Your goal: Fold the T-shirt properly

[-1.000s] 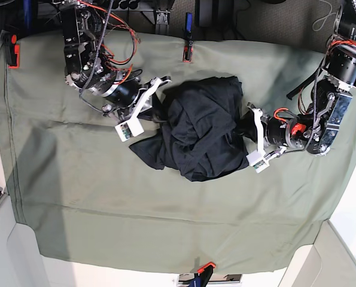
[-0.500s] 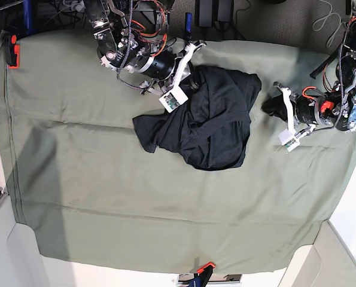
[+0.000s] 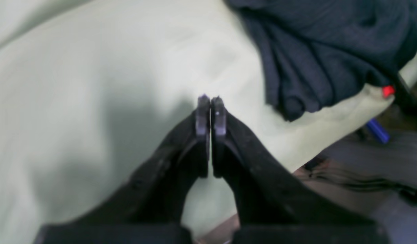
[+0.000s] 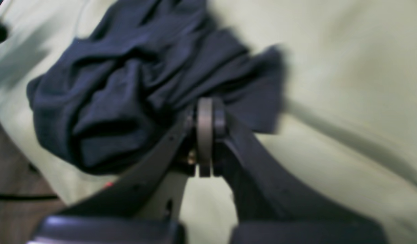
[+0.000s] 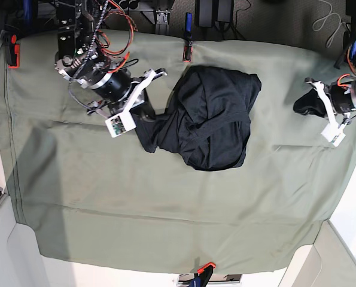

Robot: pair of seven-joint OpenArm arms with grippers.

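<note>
T-shirt [image 5: 210, 119]: crumpled heap, upper centre of frame.
Right gripper [image 4: 205, 112]: closed, empty, above shirt's left edge.
Left gripper [image 3: 211, 105]: closed, empty, far right.
Surface: green table cloth [image 5: 136, 203], clamps [image 5: 187, 52] at edges.

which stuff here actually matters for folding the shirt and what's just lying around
Belongs to the job:
- T-shirt, crumpled in a heap
- right tool, shut at the shirt's edge
- left tool, shut, off the shirt

Just there:
- green table cloth under it all
- red clamps on the cloth's edge
</note>
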